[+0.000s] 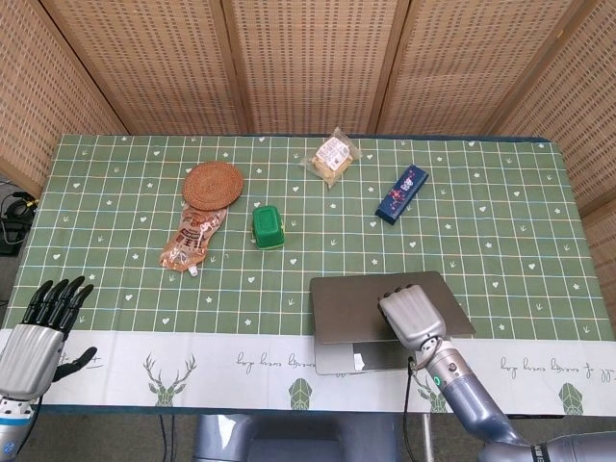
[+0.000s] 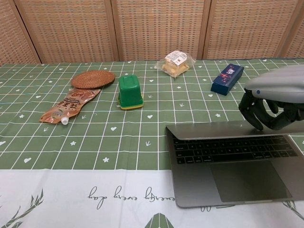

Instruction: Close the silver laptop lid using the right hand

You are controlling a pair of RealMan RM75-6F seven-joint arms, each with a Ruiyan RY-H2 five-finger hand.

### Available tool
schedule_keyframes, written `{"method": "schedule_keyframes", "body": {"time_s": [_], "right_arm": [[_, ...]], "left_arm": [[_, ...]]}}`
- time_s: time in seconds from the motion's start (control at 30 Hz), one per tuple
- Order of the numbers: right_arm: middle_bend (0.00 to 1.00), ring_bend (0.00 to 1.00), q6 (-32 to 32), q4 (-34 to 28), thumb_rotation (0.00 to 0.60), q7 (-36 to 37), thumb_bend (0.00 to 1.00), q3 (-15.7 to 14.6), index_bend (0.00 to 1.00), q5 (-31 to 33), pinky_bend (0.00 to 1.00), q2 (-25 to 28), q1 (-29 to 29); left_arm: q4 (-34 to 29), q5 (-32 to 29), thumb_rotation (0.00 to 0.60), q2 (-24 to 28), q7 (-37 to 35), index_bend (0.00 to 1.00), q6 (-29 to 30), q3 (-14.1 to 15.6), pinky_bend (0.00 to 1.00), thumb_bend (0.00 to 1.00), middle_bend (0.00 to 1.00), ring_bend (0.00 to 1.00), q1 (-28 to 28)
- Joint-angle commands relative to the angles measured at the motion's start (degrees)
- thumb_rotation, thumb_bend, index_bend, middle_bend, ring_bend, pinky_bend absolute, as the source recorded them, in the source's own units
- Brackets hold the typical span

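The silver laptop (image 1: 356, 308) (image 2: 218, 161) lies at the near right of the table with its lid tipped far down, leaving only a narrow wedge over the keyboard (image 2: 232, 148). My right hand (image 1: 412, 320) (image 2: 273, 102) rests on the back of the lid near its right side, fingers curled down toward the hinge. Nothing is held in it. My left hand (image 1: 37, 327) hovers open at the near left corner, above the table top, fingers spread; the chest view does not show it.
Further back are a green tub (image 1: 268, 226), an orange sauce pouch (image 1: 192, 241), a round woven coaster (image 1: 213, 183), a wrapped snack (image 1: 333, 156) and a dark blue box (image 1: 400, 193). The green checked cloth (image 1: 500, 231) covers the table.
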Motion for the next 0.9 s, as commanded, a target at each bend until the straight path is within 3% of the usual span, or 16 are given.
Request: {"method": "schedule_keyframes", "body": {"time_s": [0.03,0.9], "right_arm": [[0.56,0.48,-0.3,0.6,0.6,0.0,1.0,-0.4,0.67,0.4,0.5,-0.6,0.1],[0.56,0.48,-2.2,7.2,0.6,-0.1,1.0,-4.0,0.67,3.5,0.5,-6.3,0.8]], "left_arm": [[0.0,0.0,0.6,0.0,0.1,0.0,0.0,0.0,0.0,0.17,0.0,0.0,0.0],[0.2,-0.2,0.6,-0.2,0.5,0.0,-0.5,-0.1,0.0,0.17,0.0,0.0,-0.1]]}}
